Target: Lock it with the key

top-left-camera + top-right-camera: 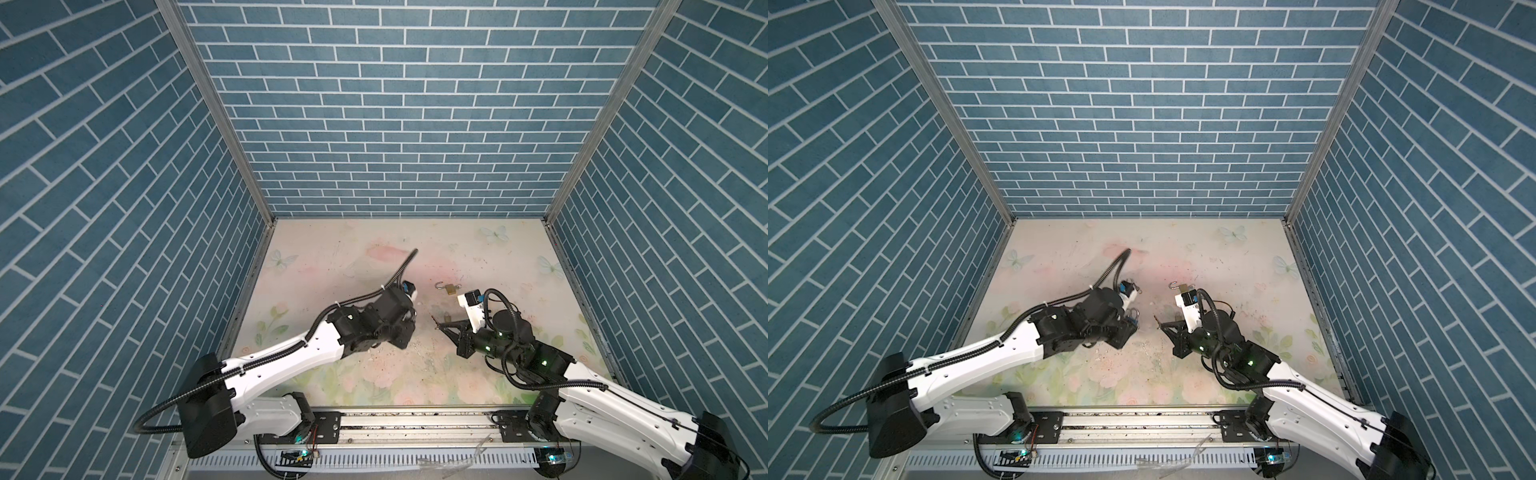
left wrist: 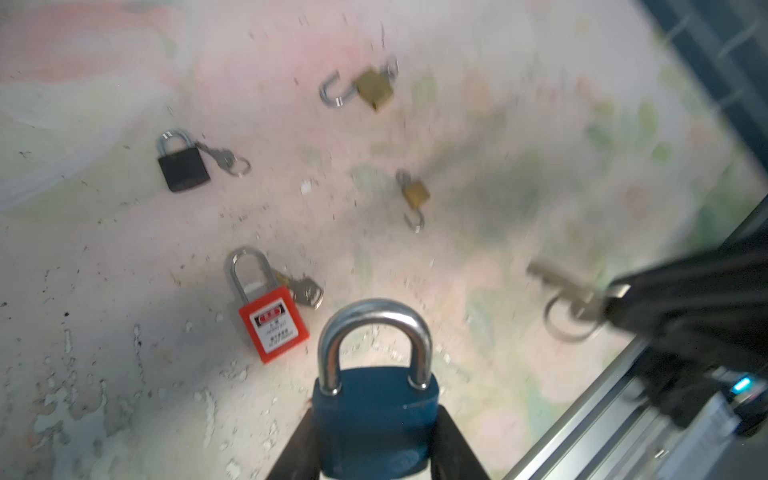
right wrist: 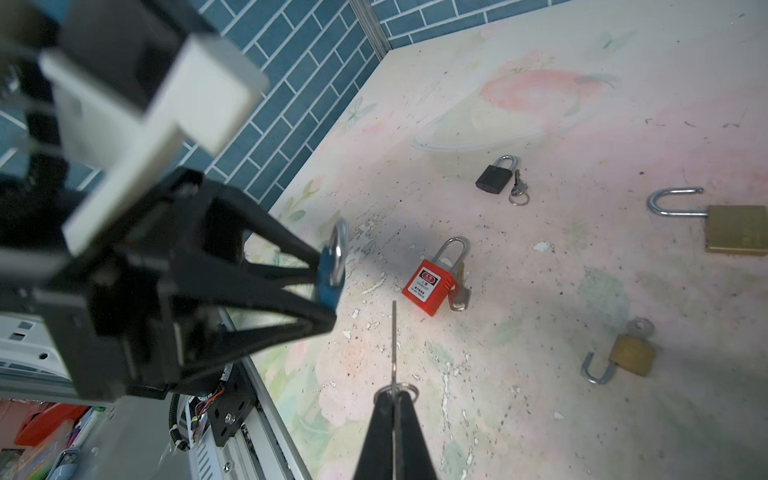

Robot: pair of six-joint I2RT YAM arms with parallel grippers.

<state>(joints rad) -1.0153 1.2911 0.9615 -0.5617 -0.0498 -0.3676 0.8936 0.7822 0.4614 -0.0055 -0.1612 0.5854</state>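
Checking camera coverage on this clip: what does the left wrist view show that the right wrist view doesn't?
Left wrist only: the blue padlock face-on, shackle seated; the key flat-on with its ring. Right wrist only: the whole left claw with its white mount; the key edge-on. Both: red padlock, black padlock, two open brass padlocks.

Floral tabletop [image 3: 540, 415]; red padlock [image 3: 428, 286], black padlock [image 3: 492, 178], large brass padlock [image 3: 735, 235], small brass padlock [image 3: 631, 355]

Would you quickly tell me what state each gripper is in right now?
Left gripper: closed on the blue padlock.
Right gripper: closed on the key.
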